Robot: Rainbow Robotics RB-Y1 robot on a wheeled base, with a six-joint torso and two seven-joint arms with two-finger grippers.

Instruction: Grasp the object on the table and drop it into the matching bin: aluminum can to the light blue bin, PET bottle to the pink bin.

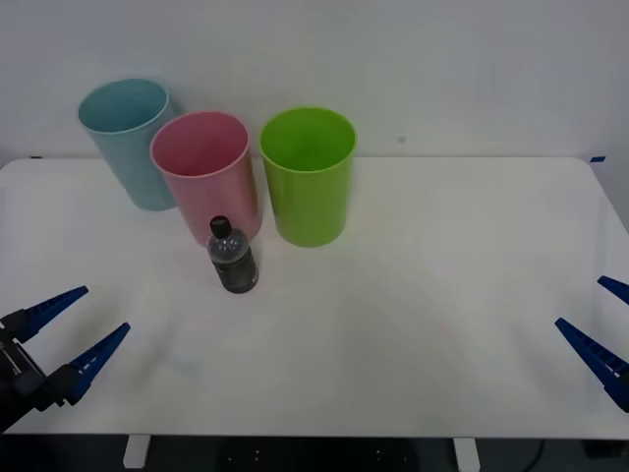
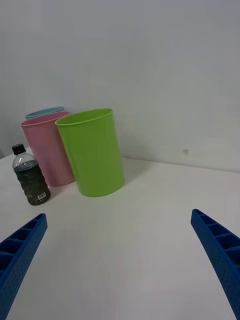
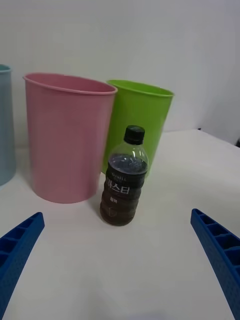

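A small clear PET bottle (image 1: pixel 233 257) (image 2: pixel 30 175) (image 3: pixel 123 177) with a black cap and dark label stands upright on the white table (image 1: pixel 413 315), just in front of the pink bin (image 1: pixel 207 173) (image 2: pixel 46 147) (image 3: pixel 65 135). The light blue bin (image 1: pixel 132 140) (image 2: pixel 44 111) (image 3: pixel 4 125) stands behind and to the left of the pink one. My left gripper (image 1: pixel 77 327) (image 3: pixel 120 265) hovers open near the table's front left corner, pointed at the bottle with a wide gap of table between. My right gripper (image 1: pixel 600 320) (image 2: pixel 120 260) waits open at the front right edge.
A lime green bin (image 1: pixel 308 174) (image 2: pixel 92 151) (image 3: pixel 137 126) stands right of the pink bin, close beside it. A plain white wall rises behind the table. The table's right half and front are bare white surface.
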